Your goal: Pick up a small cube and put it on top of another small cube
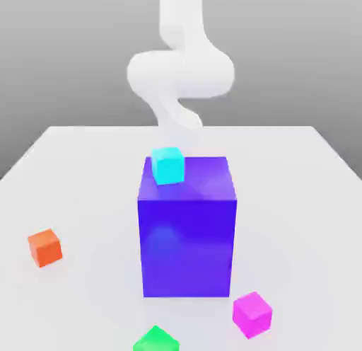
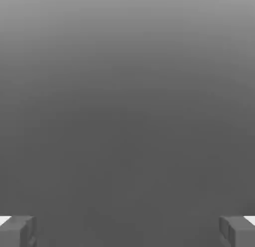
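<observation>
The small cube (image 1: 252,314), plain magenta, rests on the white table near the front, at the exterior view's right of the big blue-violet block (image 1: 187,236). A small cyan cube (image 1: 168,165) sits on the block's top, at its back left corner. My white arm (image 1: 180,73) rises behind the block, and its lower part is hidden by it. In the hand view my gripper (image 2: 127,231) is open: the two grey fingertips (image 2: 17,231) stand far apart with nothing between them, against a plain grey background.
An orange cube (image 1: 45,247) lies on the table (image 1: 85,173) at the exterior view's left. A green cube (image 1: 156,340) sits at the front edge, partly cut off. The big block stands mid-table between the arm and the front cubes.
</observation>
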